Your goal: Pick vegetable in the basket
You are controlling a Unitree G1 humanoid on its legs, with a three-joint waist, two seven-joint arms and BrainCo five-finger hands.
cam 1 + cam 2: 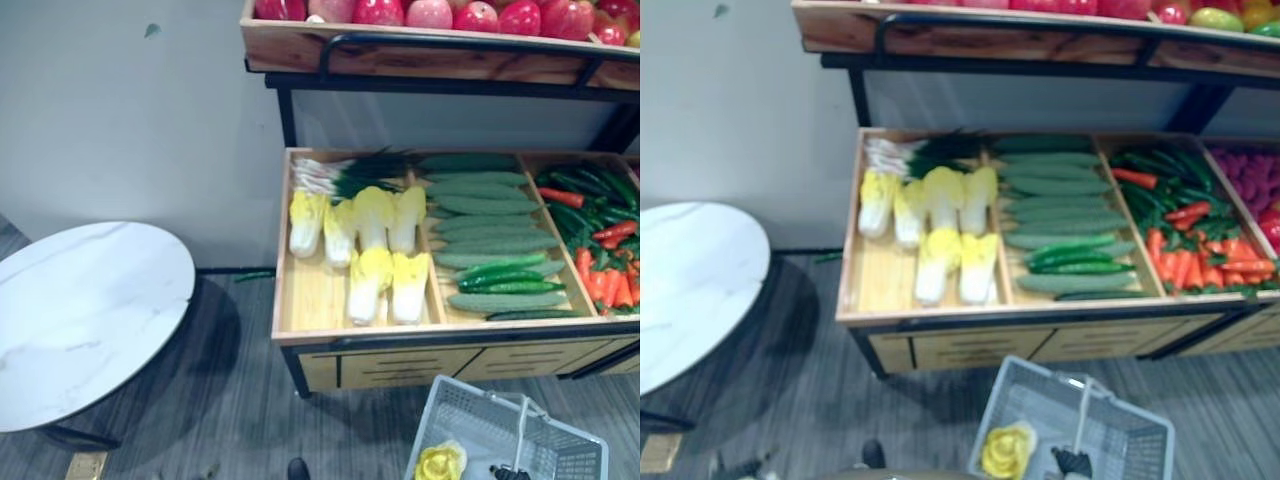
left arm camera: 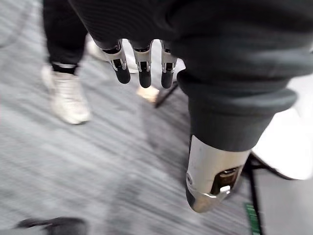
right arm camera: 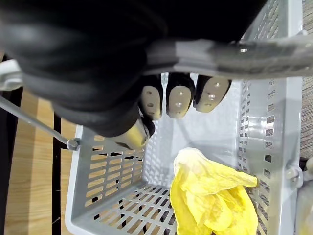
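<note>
My right hand (image 3: 178,100) curls round the handle (image 3: 220,54) of the basket (image 3: 281,122); one napa cabbage (image 3: 205,196) lies inside. My left hand (image 2: 143,66) hangs loose, empty. The cabbages (image 1: 372,255) in the crate (image 1: 310,290) look light and leafy: I'd clasp the firm stem end.

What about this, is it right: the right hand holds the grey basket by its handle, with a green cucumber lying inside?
Not quite: the right wrist view shows a yellow cabbage in the basket, not a cucumber. The right hand does hold the handle.

A round white table (image 1: 90,310) stands left of the wooden stand (image 1: 400,366), red apples (image 1: 378,10) above
</note>
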